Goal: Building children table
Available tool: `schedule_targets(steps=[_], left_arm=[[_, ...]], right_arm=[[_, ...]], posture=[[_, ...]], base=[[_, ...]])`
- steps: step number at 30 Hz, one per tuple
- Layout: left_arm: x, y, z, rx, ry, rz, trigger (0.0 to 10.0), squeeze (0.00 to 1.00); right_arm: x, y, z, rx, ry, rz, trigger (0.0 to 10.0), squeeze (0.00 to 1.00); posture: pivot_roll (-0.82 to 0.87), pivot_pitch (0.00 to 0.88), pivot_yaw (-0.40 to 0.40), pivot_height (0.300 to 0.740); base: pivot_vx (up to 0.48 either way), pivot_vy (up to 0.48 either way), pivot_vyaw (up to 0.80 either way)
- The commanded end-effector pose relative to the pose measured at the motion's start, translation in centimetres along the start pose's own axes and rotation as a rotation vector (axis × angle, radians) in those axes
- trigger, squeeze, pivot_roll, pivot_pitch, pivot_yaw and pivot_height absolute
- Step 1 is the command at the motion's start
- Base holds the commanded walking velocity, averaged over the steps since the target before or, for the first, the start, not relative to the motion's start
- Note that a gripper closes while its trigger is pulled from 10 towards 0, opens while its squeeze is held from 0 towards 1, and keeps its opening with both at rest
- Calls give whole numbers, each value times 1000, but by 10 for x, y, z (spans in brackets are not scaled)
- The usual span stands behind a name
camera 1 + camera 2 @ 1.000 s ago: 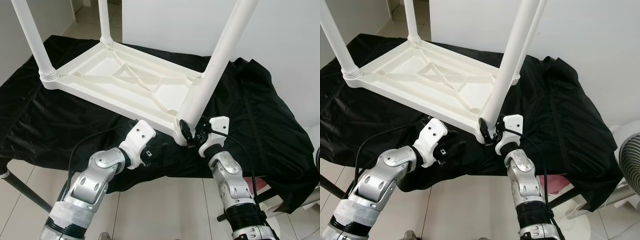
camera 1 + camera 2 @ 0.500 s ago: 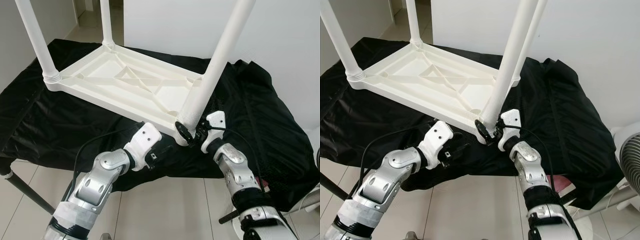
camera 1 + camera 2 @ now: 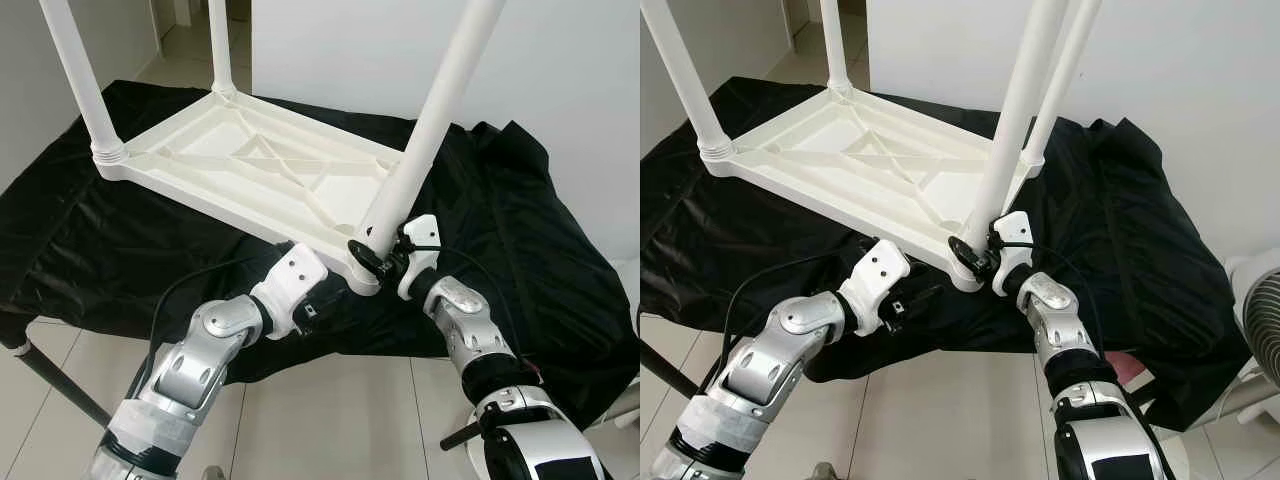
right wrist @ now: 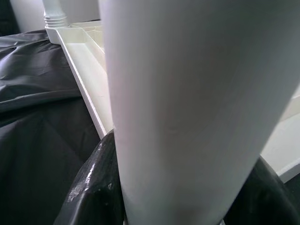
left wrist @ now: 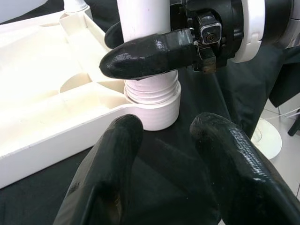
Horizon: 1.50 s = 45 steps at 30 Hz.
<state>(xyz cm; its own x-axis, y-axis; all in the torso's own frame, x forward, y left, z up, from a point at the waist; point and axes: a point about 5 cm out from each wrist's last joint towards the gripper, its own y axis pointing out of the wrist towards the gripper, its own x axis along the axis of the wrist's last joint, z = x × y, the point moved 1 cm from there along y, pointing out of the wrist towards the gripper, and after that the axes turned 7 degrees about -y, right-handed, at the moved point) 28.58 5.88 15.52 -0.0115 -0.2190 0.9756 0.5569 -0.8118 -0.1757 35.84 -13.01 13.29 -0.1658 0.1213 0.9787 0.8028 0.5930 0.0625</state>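
Note:
A white plastic children's table (image 3: 250,165) lies upside down on a black cloth (image 3: 520,230), its legs pointing up. My right gripper (image 3: 372,252) is shut on the near leg (image 3: 425,140) just above its threaded base (image 5: 152,91), at the table's near corner. One of its black fingers (image 5: 145,56) wraps across the leg. In the right wrist view the leg (image 4: 187,93) stands close between the fingers. My left gripper (image 5: 164,131) is open just in front of that same corner, low over the cloth, with nothing between its fingers.
Three more legs stand at the other corners: far left (image 3: 80,80), back (image 3: 220,45) and back right (image 3: 1060,80). The cloth covers a table with a dark metal leg (image 3: 50,380). A tiled floor lies below and a white wall behind. A fan (image 3: 1265,320) stands at the right.
My right wrist has turned around the base of the near leg, its forearm swinging to the right. My left gripper has edged closer to the table's corner.

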Motion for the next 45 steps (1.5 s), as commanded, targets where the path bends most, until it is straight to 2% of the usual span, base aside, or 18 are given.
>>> schedule_targets(steps=[1,2,3,8,11,14,16,18,19,20,21,23,26,32,34,40,41,45], left_arm=[[0,1,0,10,13,4,10000,0],[0,1,0,10,13,4,10000,0],[-1,1,0,9,13,4,10000,0],[0,3,1,4,16,4,10000,0],[0,4,1,4,16,4,10000,0],[0,4,1,0,19,2,10000,0],[0,5,1,-5,18,2,10000,0],[0,5,1,-5,18,2,10000,0],[0,5,1,-7,17,2,10000,0],[0,5,2,-5,11,-3,10000,0],[0,5,2,-5,11,-3,10000,0],[2,7,2,-7,-7,-19,10000,0],[2,7,2,-9,-14,-25,10000,0],[1,7,2,-14,-12,-19,10000,0],[1,9,4,-17,-16,-15,10000,0],[6,15,2,-44,16,-24,10000,0],[8,17,0,-64,27,-28,10000,0],[11,21,-1,-87,43,-34,10000,0]], right_arm=[[-12,-8,-1,-12,12,42,0,0],[-12,-8,-1,-12,12,42,0,0],[-12,-9,-2,-23,14,40,10000,0],[-13,-13,-7,-134,-3,40,10000,0],[-14,-13,-8,-147,-10,45,10000,0],[-13,-16,-8,-222,-17,46,10000,0],[-10,-20,-6,-320,-10,24,10000,0],[-10,-20,-6,-320,-10,24,10000,0],[-9,-21,-6,-350,-1,14,10000,0],[-7,-22,-3,-434,19,2,10000,0],[-7,-22,-3,-434,19,2,10000,0],[-6,-25,4,-588,40,-4,10000,0],[-7,-27,8,-649,56,6,10000,0],[-5,-24,16,-653,59,-5,10000,0],[1,-16,24,-621,67,-35,10000,0],[3,-17,20,-625,76,-27,10000,0],[2,-17,22,-614,92,-23,10000,1000],[1,-15,25,-573,85,-26,10000,1000]], posture=[[58,0,-91,740],[58,0,-91,740],[55,0,-90,740],[44,0,-85,740],[44,0,-85,740],[33,0,-76,740],[26,1,-73,740],[26,1,-73,740],[26,1,-73,740],[14,7,-60,740],[14,7,-60,740],[8,7,-55,740],[8,10,-51,740],[5,14,-47,740],[1,16,-46,740],[21,13,-75,740],[26,10,-80,740],[25,7,-76,740]], base=[[0,0,0],[0,0,0],[0,0,0],[0,0,0],[0,0,0],[0,0,0],[0,0,0],[0,0,0],[0,0,0],[0,0,0],[0,0,0],[0,0,0],[0,0,0],[0,0,0],[0,0,0],[0,0,0],[0,0,0],[0,0,0]])
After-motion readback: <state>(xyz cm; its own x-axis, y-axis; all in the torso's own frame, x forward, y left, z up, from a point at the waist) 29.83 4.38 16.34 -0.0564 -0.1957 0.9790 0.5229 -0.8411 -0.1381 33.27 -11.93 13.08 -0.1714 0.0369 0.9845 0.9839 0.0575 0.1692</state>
